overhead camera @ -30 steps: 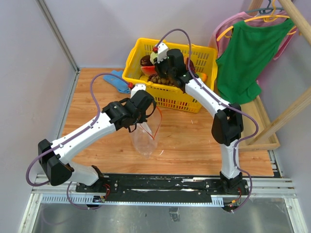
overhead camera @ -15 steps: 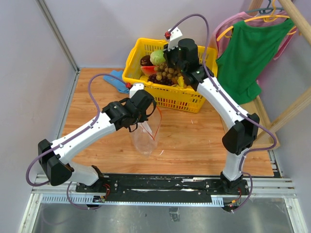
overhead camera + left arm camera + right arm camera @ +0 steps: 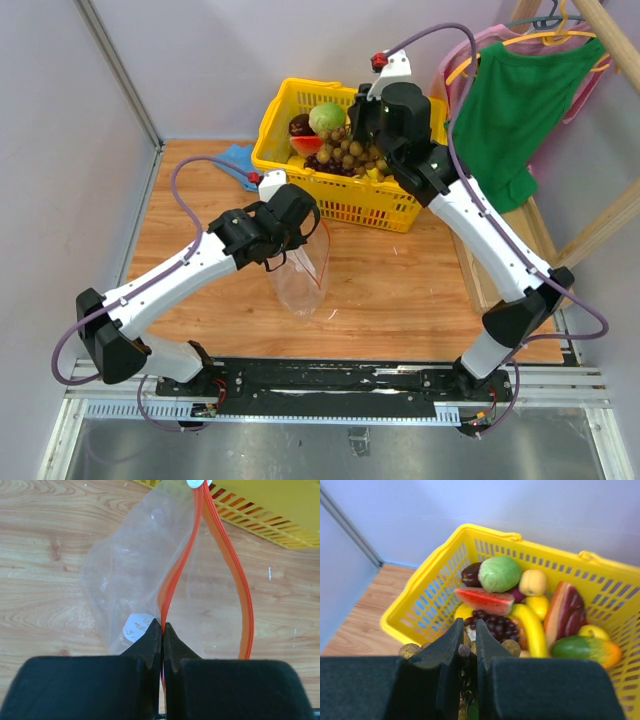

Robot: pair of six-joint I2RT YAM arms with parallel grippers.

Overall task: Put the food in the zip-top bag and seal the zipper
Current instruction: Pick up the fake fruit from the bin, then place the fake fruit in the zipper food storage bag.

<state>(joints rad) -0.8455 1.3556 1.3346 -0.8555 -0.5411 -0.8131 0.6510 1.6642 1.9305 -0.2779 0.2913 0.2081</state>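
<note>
The clear zip-top bag (image 3: 299, 281) hangs over the wooden table. My left gripper (image 3: 163, 625) is shut on one side of its orange-red zipper (image 3: 240, 590), and the mouth gapes open in a loop. The bag (image 3: 125, 575) looks empty apart from a white label. My right gripper (image 3: 468, 625) is shut on the stem of the cluster of tan-brown balls (image 3: 510, 646). It holds the cluster (image 3: 345, 152) above the yellow basket (image 3: 285, 110). In the basket lie a yellow banana (image 3: 532, 627) and a round green fruit (image 3: 499, 573).
The basket (image 3: 420, 600) also holds a watermelon slice (image 3: 484, 598), dark grapes (image 3: 495, 622) and other toy fruit. A blue cloth (image 3: 240, 165) lies left of the basket. A green shirt (image 3: 510, 110) hangs on a wooden rack at the right.
My right gripper has risen out of the basket with the tan-brown cluster and drifted right. My left gripper and the bag have stayed where they were.
</note>
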